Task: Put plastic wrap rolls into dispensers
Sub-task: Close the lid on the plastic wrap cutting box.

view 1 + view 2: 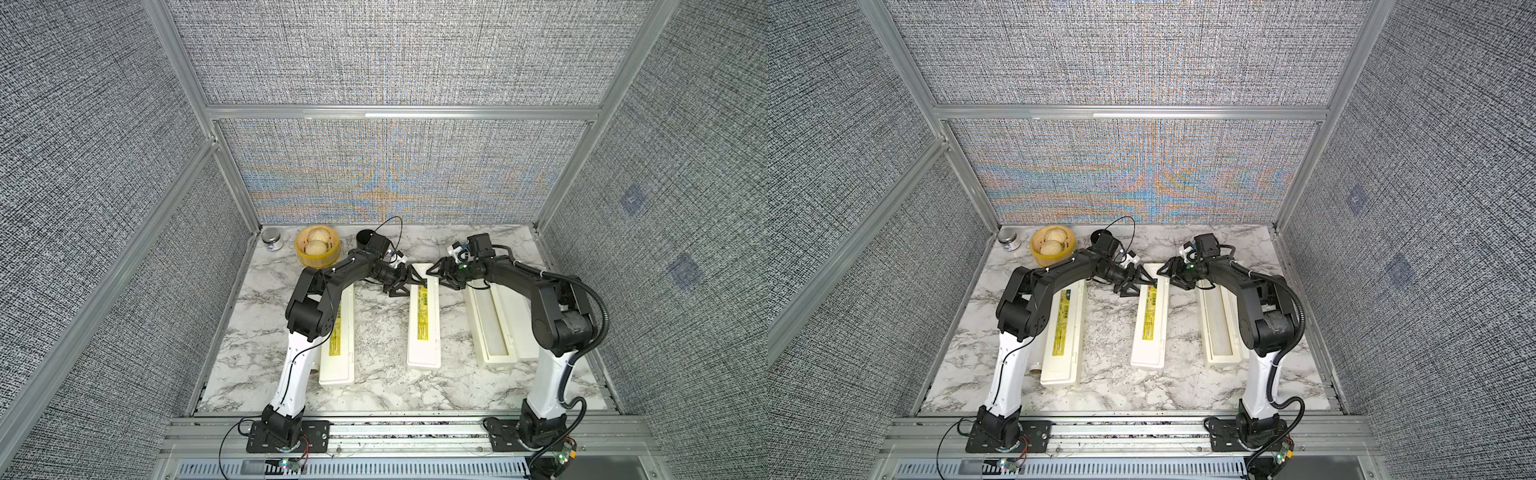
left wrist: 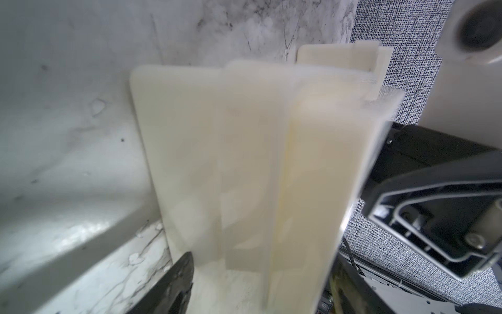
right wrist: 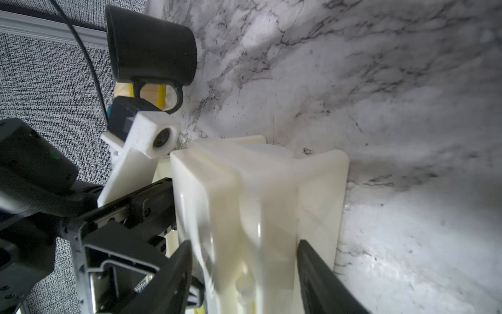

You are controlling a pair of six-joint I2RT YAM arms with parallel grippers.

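Cream plastic, the middle dispenser (image 1: 423,320) lies mid-table (image 1: 374,328), label up, likely light, rigid and slick. Left gripper (image 1: 408,282) and right gripper (image 1: 435,277) bracket its far end, fingers apart; whether they clamp is unclear. The lid's long free edge looks the best hold.

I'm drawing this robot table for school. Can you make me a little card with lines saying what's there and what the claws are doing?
left dispenser: yellow label up
middle dispenser: yellow label up
right dispenser: lid open; contents unclear
plastic wrap roll: one end peeks out beside the left dispenser
left claw: at the middle dispenser's far end; grip unclear
right claw: at that same end, facing the left claw; grip unclear
at the back: jar, steamer basket with two buns, black mug
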